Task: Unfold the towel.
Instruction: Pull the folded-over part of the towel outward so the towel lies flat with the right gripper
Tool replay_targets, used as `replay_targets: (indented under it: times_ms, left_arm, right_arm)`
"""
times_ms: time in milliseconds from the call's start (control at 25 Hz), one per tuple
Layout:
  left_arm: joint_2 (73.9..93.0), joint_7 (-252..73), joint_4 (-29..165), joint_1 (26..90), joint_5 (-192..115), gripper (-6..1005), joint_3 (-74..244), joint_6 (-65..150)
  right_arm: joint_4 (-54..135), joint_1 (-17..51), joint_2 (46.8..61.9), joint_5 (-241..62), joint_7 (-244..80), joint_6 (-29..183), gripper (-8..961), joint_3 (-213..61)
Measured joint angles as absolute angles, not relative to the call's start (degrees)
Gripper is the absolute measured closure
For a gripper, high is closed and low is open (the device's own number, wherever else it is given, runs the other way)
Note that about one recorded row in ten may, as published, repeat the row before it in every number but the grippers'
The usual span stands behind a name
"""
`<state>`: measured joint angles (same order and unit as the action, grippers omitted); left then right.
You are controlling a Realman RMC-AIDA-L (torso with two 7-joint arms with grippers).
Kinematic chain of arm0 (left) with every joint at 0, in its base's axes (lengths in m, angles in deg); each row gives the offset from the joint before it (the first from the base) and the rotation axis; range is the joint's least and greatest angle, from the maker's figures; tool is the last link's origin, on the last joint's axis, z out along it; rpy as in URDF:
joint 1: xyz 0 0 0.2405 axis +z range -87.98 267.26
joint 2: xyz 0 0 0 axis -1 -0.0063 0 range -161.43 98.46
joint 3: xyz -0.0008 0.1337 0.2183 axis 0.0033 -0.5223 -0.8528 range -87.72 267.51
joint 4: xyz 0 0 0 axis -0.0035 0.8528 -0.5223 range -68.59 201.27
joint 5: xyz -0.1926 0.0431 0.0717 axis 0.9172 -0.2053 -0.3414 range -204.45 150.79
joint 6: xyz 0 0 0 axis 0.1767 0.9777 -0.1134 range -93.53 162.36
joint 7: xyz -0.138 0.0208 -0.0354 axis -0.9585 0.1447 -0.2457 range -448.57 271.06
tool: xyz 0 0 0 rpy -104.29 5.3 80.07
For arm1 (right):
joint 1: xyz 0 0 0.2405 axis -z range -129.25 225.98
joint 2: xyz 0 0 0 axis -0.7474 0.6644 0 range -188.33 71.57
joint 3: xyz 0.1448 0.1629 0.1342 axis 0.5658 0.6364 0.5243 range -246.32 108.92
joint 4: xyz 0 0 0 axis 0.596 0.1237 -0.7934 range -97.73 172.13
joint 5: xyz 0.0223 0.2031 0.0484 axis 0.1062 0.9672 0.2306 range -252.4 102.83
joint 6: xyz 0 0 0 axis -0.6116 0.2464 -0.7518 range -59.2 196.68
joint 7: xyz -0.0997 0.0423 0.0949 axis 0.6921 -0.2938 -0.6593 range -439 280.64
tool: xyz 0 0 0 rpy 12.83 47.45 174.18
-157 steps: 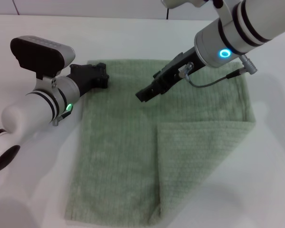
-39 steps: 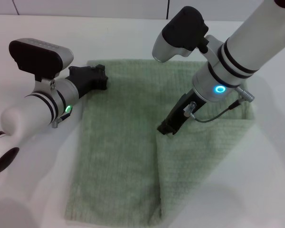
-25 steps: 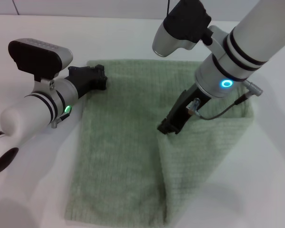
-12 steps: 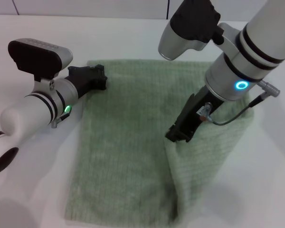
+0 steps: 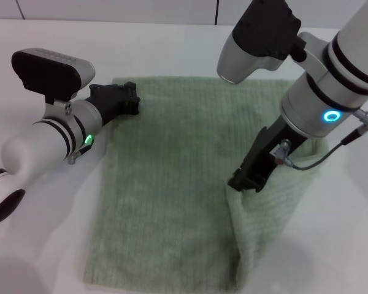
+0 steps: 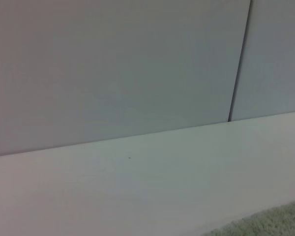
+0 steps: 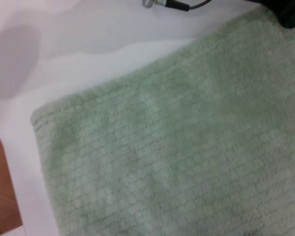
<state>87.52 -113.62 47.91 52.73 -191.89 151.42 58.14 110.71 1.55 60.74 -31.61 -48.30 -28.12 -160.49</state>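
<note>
The towel (image 5: pixel 165 190) lies spread on the white tabletop (image 5: pixel 43 245), its near edge close to the robot and its far edge reaching up between the two arms. Most of it is flat in a single layer; along the right side a folded flap is lifted off the layer beneath, with its near part draping down in a rumpled ridge to the near right corner.

The right tool (image 5: pixel 248 179) sits at the raised inner edge of that flap, closed on the towel, the cloth hanging from it toward the near edge. The right wrist view shows the ribbed green cloth (image 7: pixel 187 147) filling most of the frame, with one rounded corner lying on the white surface.

Farther back on the left, the left tool (image 5: pixel 124 100) rests at the towel's far left corner, touching or just over its edge; I cannot tell whether it is wide or narrow. The left wrist view shows only a sliver of towel (image 6: pixel 270 223), the tabletop and a grey wall (image 6: pixel 113 64).
</note>
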Motion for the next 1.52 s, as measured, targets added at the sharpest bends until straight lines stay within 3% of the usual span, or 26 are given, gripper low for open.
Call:
replay_targets:
  times_ms: [680,1520]
  left_arm:
    - [87.52,-113.62,47.74,52.81,-191.89,1001,151.56,58.23]
    - [87.33,-113.63,47.18,52.93,-191.89,1001,152.08,58.24]
  right_arm:
    - [121.19,6.17,60.73,-33.67,-57.87,-37.30,920,-163.97]
    - [116.33,6.46,59.84,-39.09,-55.89,-38.92,916,-168.66]
